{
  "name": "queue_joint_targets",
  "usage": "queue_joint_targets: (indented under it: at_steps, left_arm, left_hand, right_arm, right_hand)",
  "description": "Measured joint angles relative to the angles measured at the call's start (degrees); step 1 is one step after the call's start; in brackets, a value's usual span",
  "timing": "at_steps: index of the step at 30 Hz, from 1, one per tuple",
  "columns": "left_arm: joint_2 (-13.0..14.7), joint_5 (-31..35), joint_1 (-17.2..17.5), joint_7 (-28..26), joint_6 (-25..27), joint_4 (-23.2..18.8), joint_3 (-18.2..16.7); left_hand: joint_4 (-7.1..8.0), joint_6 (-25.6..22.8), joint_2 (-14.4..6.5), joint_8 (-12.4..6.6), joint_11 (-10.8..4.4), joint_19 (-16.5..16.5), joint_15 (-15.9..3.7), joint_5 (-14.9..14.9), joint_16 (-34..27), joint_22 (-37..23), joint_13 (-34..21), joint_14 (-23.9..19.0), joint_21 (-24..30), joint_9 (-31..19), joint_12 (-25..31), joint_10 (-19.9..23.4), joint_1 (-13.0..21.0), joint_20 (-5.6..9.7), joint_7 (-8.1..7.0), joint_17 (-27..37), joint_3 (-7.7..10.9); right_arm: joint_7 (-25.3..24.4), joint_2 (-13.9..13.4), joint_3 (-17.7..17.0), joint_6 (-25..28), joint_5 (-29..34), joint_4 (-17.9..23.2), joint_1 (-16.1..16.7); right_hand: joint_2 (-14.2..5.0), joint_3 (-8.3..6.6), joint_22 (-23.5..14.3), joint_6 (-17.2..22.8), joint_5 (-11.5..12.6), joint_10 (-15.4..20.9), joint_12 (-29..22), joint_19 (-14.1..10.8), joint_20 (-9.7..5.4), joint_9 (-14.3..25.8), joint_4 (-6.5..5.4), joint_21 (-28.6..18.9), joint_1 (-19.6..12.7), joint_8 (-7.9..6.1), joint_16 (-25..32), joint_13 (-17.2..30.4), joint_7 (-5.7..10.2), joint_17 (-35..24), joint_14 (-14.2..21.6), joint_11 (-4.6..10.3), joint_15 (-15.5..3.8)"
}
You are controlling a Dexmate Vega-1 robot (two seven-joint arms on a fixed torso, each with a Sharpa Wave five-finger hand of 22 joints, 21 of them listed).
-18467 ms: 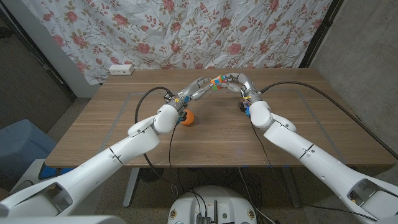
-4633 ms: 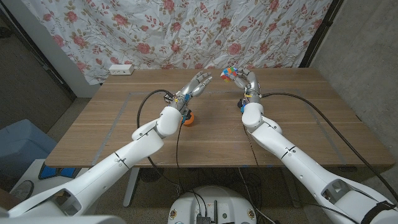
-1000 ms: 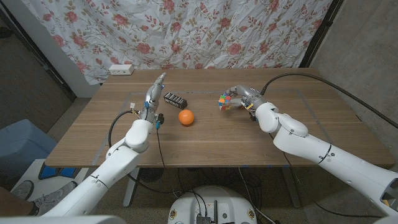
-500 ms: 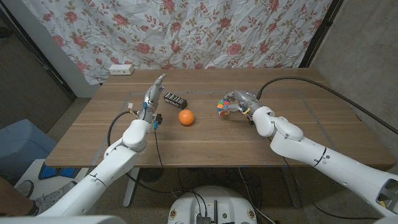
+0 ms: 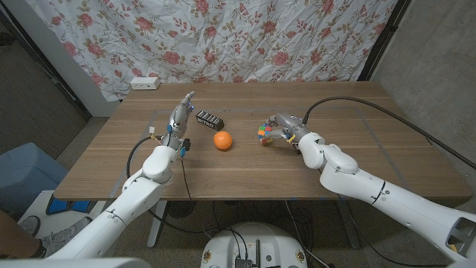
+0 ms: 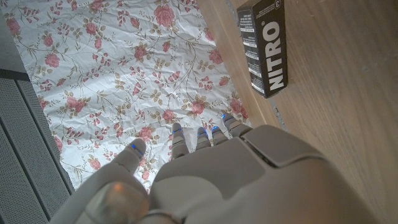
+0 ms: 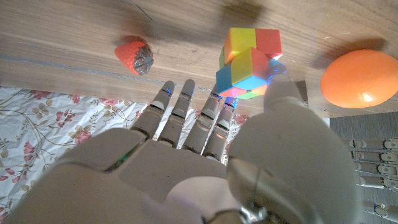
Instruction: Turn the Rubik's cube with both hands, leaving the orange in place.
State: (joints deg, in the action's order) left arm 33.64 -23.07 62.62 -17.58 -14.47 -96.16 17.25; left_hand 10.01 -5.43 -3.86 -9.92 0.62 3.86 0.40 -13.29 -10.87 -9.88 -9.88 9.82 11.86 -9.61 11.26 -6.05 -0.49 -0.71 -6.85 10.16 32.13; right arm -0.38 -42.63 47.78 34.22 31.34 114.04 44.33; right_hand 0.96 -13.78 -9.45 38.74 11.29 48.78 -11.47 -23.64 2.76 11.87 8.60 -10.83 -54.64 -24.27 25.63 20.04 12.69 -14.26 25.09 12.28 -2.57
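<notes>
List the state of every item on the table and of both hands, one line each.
Rubik's cube: on the table, one layer twisted askew, right hand at it.
Orange: resting on the table, untouched.
Black box: lying flat behind the orange.
Strawberry: lying on the table to the right of the cube.
Left hand: open, holding nothing.
Right hand: fingertips at the cube; grip unclear.

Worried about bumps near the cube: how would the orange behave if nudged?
The orange is round and lies loose on the bare table, so it would probably roll. It looks firm, unlikely to squash. The black box just behind it could stop it that way.
</notes>
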Motion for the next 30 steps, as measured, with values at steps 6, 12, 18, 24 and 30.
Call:
queue_joint_targets:
  at_steps: [6,12,18,24,30]
  left_arm:
    - [-0.30,-0.49,0.00,0.54,-1.19,1.15,0.00]
    - [-0.61,-0.76,-0.04,0.87,-2.23,2.09,0.02]
    - [-0.85,-0.89,-0.07,0.92,-2.85,2.75,0.13]
    - [-1.10,-0.97,-0.12,0.86,-3.03,3.15,0.28]
    - [-1.32,-1.02,-0.22,0.71,-3.03,3.36,0.43]
  left_hand:
    - [0.00,0.00,0.00,0.00,0.21,-0.31,0.00,0.00,0.00,0.00,0.00,0.00,0.00,0.00,0.00,0.21,0.00,-0.31,0.00,0.00,0.00]
    - [0.00,-0.05,0.00,0.00,0.21,-0.31,0.00,0.00,0.00,0.00,0.00,0.00,0.00,-0.14,0.00,0.21,0.00,-0.31,0.05,0.00,0.00]
    - [0.00,-0.31,0.00,0.00,0.41,-0.30,0.00,0.44,0.00,0.00,0.00,0.00,0.00,-0.14,0.00,0.42,0.00,-0.31,0.31,0.00,0.00]
    - [0.00,-0.31,0.00,0.00,0.41,-0.30,0.00,0.44,0.00,0.00,0.00,0.00,0.00,-0.14,0.00,0.42,0.00,-0.31,0.31,0.00,0.00]
    - [0.00,-0.32,0.00,-0.26,0.41,-0.30,0.00,0.44,0.00,0.00,0.00,0.00,0.00,-0.14,0.00,0.41,0.00,-0.30,0.32,0.00,0.00]
  right_arm:
    - [0.56,0.43,0.20,0.14,0.59,-0.32,0.10]
    - [1.46,0.59,0.20,0.27,0.68,-0.40,0.14]
    - [2.60,0.45,0.19,0.30,0.67,-0.34,0.09]
    - [3.64,0.11,0.15,0.30,0.61,-0.03,-0.12]
    - [4.98,-0.16,0.15,0.20,0.61,0.05,-0.30]
  right_hand:
    - [0.00,0.00,0.00,-1.32,0.00,-0.51,0.00,0.00,0.00,0.01,0.00,0.00,0.00,0.36,-0.21,0.06,0.10,0.00,0.00,-0.11,0.00]
    - [0.01,0.00,0.00,-4.12,0.01,-3.33,0.42,0.00,0.00,-0.15,0.00,0.00,0.01,1.80,-1.30,-0.01,0.04,0.07,-1.45,-0.59,0.01]
    - [0.60,0.00,0.00,-5.52,0.01,-4.85,0.67,0.55,-0.10,-0.42,0.00,0.00,0.60,2.67,-1.86,-0.39,-0.19,0.00,-1.97,-0.92,-0.10]
    - [1.21,0.00,0.00,-7.37,0.45,-7.97,0.95,0.95,0.31,-0.62,0.00,0.25,1.20,3.69,-2.72,-0.38,-0.04,0.16,-3.10,-2.16,0.14]
    - [1.73,0.00,0.00,-10.53,0.89,-12.56,1.32,1.83,0.28,-0.69,0.00,0.24,1.72,5.41,-4.61,-0.84,-0.14,0.13,-5.90,-3.70,0.11]
